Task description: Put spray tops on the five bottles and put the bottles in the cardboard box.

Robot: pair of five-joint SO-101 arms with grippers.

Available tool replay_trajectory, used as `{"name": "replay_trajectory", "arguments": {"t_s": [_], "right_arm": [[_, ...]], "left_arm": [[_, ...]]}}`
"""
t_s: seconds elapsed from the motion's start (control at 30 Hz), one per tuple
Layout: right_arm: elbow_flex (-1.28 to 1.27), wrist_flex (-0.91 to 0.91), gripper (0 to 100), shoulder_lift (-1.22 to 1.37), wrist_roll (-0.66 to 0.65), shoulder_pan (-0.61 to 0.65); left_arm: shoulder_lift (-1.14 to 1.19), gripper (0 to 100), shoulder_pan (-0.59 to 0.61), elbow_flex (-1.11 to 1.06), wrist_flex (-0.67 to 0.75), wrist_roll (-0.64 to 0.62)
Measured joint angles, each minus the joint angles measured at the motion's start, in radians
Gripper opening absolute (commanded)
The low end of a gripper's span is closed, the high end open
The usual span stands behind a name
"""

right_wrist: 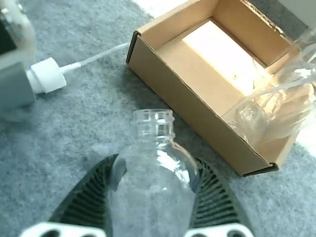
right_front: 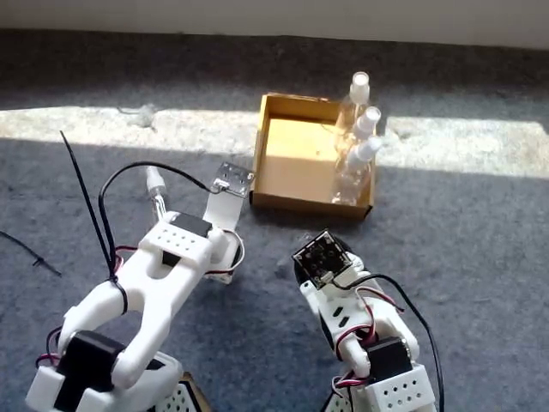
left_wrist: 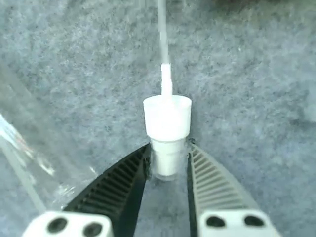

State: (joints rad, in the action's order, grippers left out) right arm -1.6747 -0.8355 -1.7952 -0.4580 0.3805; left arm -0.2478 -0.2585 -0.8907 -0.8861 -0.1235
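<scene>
High view: I count three capped bottles at box's right edge; left claw clamps spray top, right claw clamps open bottle.

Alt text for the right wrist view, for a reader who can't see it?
The right gripper holds a clear bottle with no top on its neck. Beyond it sits an open cardboard box with other bottles at one end; nearby, the left gripper holds a white spray top.

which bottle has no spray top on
The bottle in the right gripper, outside the cardboard box: its neck is open. The three bottles in the box each have a spray top.
</scene>
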Motion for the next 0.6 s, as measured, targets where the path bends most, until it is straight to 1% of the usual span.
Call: {"name": "replay_trajectory", "arguments": {"t_s": [0.1, 0.3, 0.4, 0.43, 0.5, 0.6], "right_arm": [[0.0, 0.0, 0.5, 0.0, 0.0, 0.0], [0.0, 0.0, 0.5, 0.0, 0.0, 0.0], [0.0, 0.0, 0.5, 0.0, 0.0, 0.0], [0.0, 0.0, 0.5, 0.0, 0.0, 0.0], [0.0, 0.0, 0.5, 0.0, 0.0, 0.0], [0.0, 0.0, 0.5, 0.0, 0.0, 0.0]], "left_arm": [[-0.06, 9, 0.002, 0.021, -0.083, 0.026], [-0.239, 19, 0.002, 0.141, -0.276, 0.101], [-0.319, 18, 0.002, 0.183, -0.358, 0.103], [-0.339, 17, 0.002, 0.186, -0.376, 0.086], [-0.364, 15, 0.002, 0.187, -0.394, 0.052], [-0.371, 14, 0.009, 0.187, -0.4, 0.037]]}}
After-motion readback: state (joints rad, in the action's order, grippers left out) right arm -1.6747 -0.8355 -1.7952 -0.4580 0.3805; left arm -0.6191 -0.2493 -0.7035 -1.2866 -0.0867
